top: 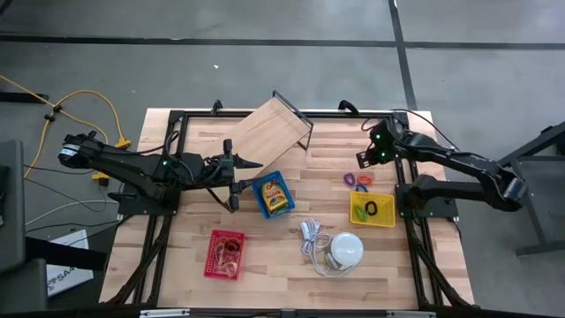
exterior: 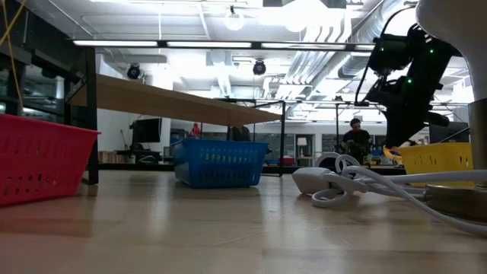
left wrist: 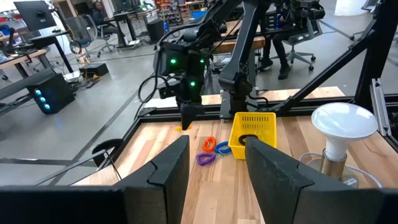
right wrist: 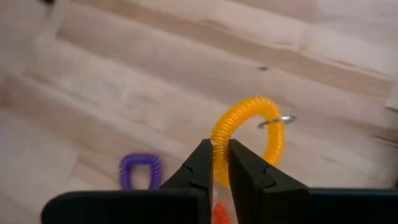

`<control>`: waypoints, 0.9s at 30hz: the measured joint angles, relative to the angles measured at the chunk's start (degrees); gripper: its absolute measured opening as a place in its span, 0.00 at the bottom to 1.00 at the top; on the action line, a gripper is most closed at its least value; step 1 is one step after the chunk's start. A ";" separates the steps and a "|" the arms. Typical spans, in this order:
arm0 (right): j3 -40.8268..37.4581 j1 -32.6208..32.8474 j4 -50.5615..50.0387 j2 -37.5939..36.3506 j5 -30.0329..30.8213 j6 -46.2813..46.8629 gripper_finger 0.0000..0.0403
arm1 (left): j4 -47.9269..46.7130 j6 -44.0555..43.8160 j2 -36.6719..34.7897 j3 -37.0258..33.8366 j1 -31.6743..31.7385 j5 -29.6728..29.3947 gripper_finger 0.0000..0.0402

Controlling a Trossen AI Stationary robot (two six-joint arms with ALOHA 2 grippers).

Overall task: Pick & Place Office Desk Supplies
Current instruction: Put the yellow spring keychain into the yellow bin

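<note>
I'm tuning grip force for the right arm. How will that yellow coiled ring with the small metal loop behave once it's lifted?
The yellow coiled ring is a thin spiral, so it likely flexes and sags rather than holding shape. It looks light for its size. The right end effector pinches only one side, so the rest would probably dangle and swing, with the metal loop hanging free.

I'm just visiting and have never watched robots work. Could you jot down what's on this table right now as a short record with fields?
Table: wooden slats
Baskets: red basket, blue basket, yellow basket
Other: white dome lamp, tilted wooden board
Loose items: purple coil, orange coil
Right gripper: shut on a yellow coil ring, above the table
Left gripper: open, holding nothing, beside the blue basket
</note>
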 joint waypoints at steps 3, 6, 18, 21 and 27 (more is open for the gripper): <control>0.00 4.26 0.18 -0.02 0.03 2.65 0.06 | -0.02 0.00 0.00 0.00 -0.01 -0.01 0.37; 0.02 8.46 1.01 -0.04 0.05 5.04 0.06 | -0.02 0.00 0.00 0.00 -0.01 0.00 0.37; 0.07 21.35 2.60 -2.57 0.40 11.64 0.06 | -0.01 0.00 0.00 0.00 -0.01 -0.01 0.37; 0.07 23.10 1.59 -5.79 0.43 12.45 0.06 | -0.02 0.00 0.00 0.00 -0.01 -0.01 0.37; 0.07 27.05 -2.05 -12.20 0.58 15.61 0.06 | 0.00 0.00 0.00 0.00 -0.01 -0.02 0.37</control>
